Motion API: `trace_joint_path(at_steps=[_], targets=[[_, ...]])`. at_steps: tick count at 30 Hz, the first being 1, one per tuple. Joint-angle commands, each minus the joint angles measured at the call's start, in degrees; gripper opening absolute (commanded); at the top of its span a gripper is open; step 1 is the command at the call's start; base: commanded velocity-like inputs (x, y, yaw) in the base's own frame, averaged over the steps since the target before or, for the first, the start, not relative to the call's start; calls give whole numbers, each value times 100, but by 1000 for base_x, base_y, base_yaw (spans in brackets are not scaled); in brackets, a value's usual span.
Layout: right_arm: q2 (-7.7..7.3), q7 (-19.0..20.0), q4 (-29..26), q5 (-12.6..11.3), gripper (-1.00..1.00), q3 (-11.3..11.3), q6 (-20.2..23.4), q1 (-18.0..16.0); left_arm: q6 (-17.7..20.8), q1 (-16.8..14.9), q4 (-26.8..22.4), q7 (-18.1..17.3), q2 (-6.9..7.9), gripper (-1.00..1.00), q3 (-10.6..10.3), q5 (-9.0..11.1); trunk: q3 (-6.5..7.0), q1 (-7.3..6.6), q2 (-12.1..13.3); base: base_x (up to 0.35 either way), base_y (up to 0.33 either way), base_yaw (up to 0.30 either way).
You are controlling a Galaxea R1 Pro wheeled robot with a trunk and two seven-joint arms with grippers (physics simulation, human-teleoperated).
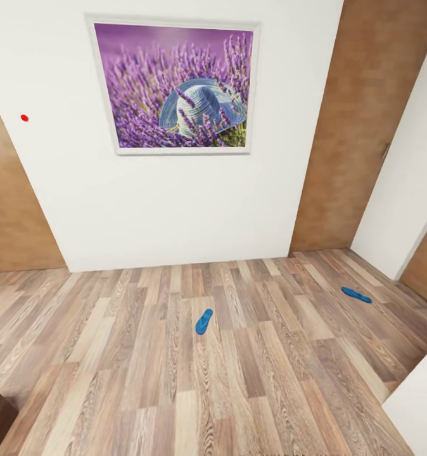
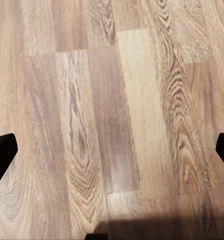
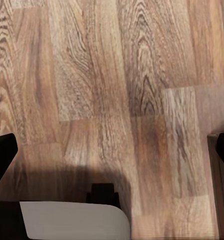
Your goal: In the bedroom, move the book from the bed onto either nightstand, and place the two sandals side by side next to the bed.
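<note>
Light wood-plank floor (image 1: pixel 144 380) runs up to a white wall with a lavender picture (image 1: pixel 173 87). One sandal (image 1: pixel 204 321) lies centre frame, the other sandal (image 1: pixel 356 294) well apart at right. I'd roll squarely toward the centre one first. Left pincer (image 2: pixel 112 150) and right pincer (image 3: pixel 112 150) are both spread wide, empty.

A lavender picture (image 1: pixel 173 86) with a blue hat hangs on the white wall (image 1: pixel 175 209). 2 brown doors (image 1: pixel 359 126) flank it. Wood-plank floor (image 1: pixel 175 380) below.
</note>
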Motion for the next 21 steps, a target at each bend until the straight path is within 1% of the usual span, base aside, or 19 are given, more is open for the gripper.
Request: trace_joint_path(at_steps=[1, 6, 15, 21], targets=[[0, 7, 0, 4, 100, -3, -3, -3, -17, -2, 0, 0, 1, 100, -3, -3, -5, 0, -3, 0, 0, -245], [0, 7, 0, 13, 100, -3, -3, -3, -20, -1, -2, -3, 1, 100, -4, -5, -5, 0, -3, 0, 0, -159], [0, 7, 0, 16, 100, -3, -3, -3, -18, 1, -2, -2, 1, 100, -4, -3, -5, 0, -3, 9, 0, -31], [0, 7, 0, 18, 100, -3, -3, -3, -17, 1, -4, -3, 1, 100, -4, -3, -5, 0, -3, 186, 0, -4]])
